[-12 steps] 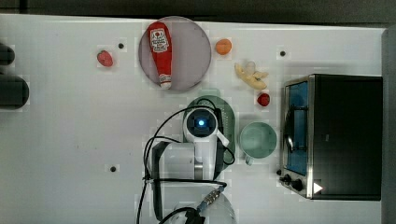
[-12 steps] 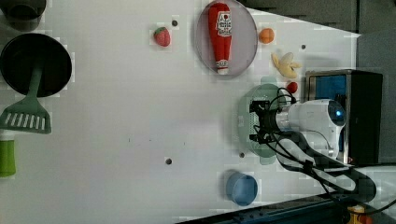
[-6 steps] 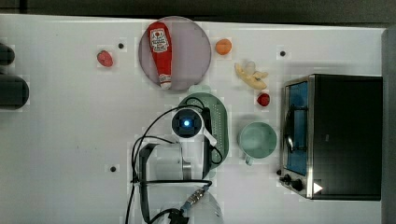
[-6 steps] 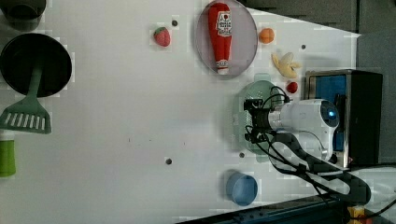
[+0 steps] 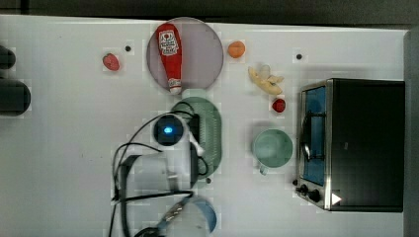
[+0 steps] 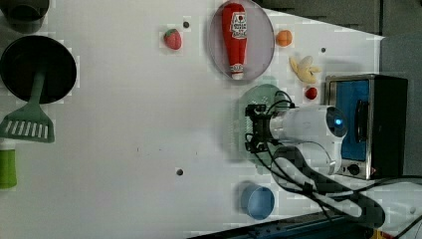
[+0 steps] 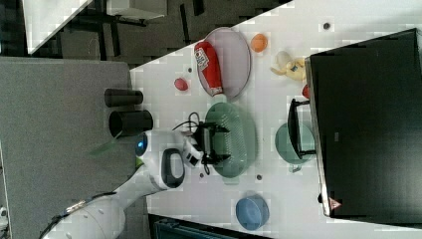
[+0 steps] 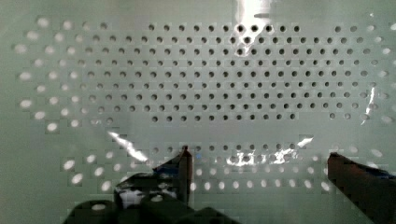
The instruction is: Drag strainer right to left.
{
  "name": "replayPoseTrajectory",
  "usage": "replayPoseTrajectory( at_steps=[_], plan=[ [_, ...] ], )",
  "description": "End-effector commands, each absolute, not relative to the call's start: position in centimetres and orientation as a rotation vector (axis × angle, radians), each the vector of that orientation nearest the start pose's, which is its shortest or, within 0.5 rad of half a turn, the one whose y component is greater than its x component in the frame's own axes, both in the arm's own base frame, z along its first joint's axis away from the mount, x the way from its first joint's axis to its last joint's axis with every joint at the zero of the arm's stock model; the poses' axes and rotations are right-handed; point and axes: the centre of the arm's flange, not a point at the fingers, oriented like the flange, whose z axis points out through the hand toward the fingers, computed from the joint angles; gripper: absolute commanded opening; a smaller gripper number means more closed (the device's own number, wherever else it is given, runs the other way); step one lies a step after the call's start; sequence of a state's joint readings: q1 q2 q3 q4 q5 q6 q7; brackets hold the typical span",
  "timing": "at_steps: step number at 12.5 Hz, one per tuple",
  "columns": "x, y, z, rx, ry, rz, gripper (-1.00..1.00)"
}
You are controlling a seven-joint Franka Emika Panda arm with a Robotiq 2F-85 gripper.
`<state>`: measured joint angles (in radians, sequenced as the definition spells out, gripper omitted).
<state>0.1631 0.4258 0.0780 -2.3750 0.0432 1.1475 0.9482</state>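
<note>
The strainer [image 5: 210, 136] sits mid-table just below the plate [image 5: 202, 54] in the top view, with bare white table [image 5: 64, 148] open to the top view's left. The gripper [image 8: 257, 161] is down inside it, its 2 fingers [image 8: 184, 163] spread wide over the perforated plastic floor. 1 round cup [image 5: 272, 147] lies beside 1 boxy metal oven [image 5: 353, 143]

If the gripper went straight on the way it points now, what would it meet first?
Most likely the strainer: in the wrist view its perforated floor lies directly ahead of the open gripper, with nothing between. How much gap remains, if any, is unclear.
</note>
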Motion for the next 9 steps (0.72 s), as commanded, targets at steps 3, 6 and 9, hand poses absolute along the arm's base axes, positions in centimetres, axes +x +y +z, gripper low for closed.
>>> replayPoseTrajectory(
  at_steps=[3, 6, 9],
  plan=[
    [46.7, 20.3, 13.9, -2.289, 2.199, 0.133, 1.0],
    [47.2, 24.2, 13.9, -2.303, 2.158, 0.15, 1.0],
    [47.4, 27.3, 13.9, -2.305, 2.154, 0.19, 1.0]
  ],
)
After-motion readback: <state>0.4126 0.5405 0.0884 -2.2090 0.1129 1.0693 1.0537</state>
